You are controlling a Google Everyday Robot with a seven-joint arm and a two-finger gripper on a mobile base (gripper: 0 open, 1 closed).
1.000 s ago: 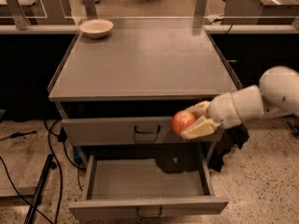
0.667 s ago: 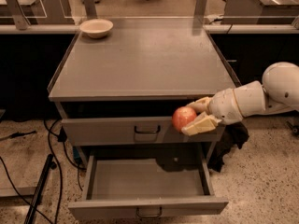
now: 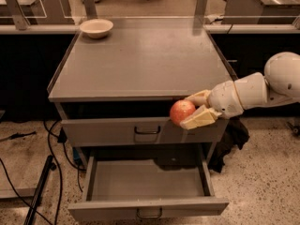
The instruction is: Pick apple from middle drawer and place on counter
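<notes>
Gripper [image 3: 192,110], cream-coloured with two fingers, sits at the end of a white, rounded arm [image 3: 255,90] that reaches in from the right. It hangs in front of the cabinet's right half, just below the front lip of the counter [image 3: 140,60], the cabinet's broad flat grey top. Its fingers are spread only as wide as the fruit between them: the upper finger [image 3: 199,97] lies over the top and the lower finger [image 3: 199,120] under the bottom of the small round red-orange apple [image 3: 180,111]. The jaws are clamped on it.

The apple is in the air, level with the top edge of the closed upper drawer front [image 3: 117,131] and to the right of its dark loop handle. It is below the counter surface and touches neither. The middle drawer [image 3: 145,181], wide, shallow and of grey metal, stands pulled out beneath and well under the apple.

Against the frames of a second ago, the gripper and apple have risen. Then the fruit hung lower against the upper drawer front; now its top nears the counter's lip, and it has drifted slightly left. The arm sits higher too. The middle drawer is as far out as before. A cream bowl [image 3: 96,28] at the counter's far left corner has not moved.
</notes>
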